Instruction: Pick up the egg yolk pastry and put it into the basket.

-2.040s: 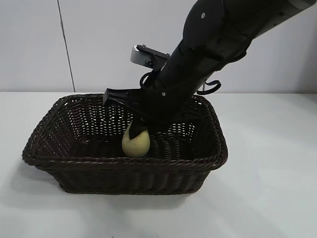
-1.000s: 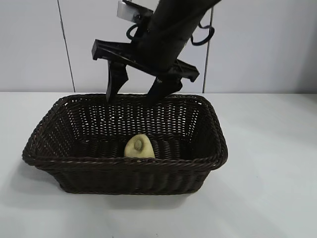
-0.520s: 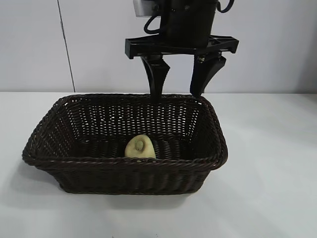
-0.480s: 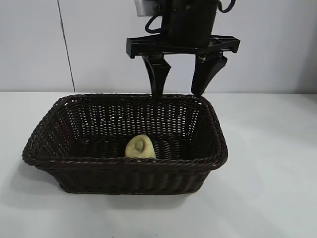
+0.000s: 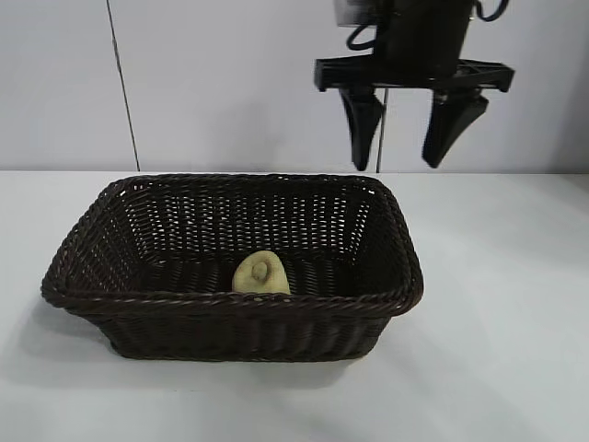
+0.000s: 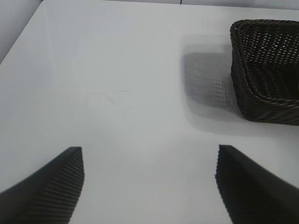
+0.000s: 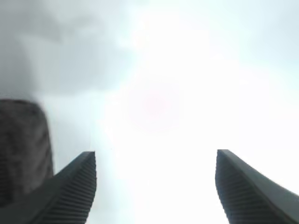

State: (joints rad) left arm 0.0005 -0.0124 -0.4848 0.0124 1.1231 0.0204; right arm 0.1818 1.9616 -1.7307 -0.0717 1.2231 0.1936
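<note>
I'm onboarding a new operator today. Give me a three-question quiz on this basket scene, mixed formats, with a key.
1. True or false: the egg yolk pastry lies inside the basket.
2. The right gripper is: A) shut on the pastry B) open and empty, up above the basket's far right corner C) down inside the basket.
3. Fill in: the left gripper is open over the bare ____.

Key: 1 true; 2 B; 3 table.

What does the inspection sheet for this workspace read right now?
Surface: white table, bare around the basket.
Job's things: egg yolk pastry lies inside the basket, near its front wall.
Clutter: nothing seen.
Grippers: right gripper hangs above the basket's far right corner, jaws open, empty; left gripper over bare table beside the basket, jaws open, empty.
Cables: black loops at the right wrist.
Surroundings: plain pale wall.
</note>
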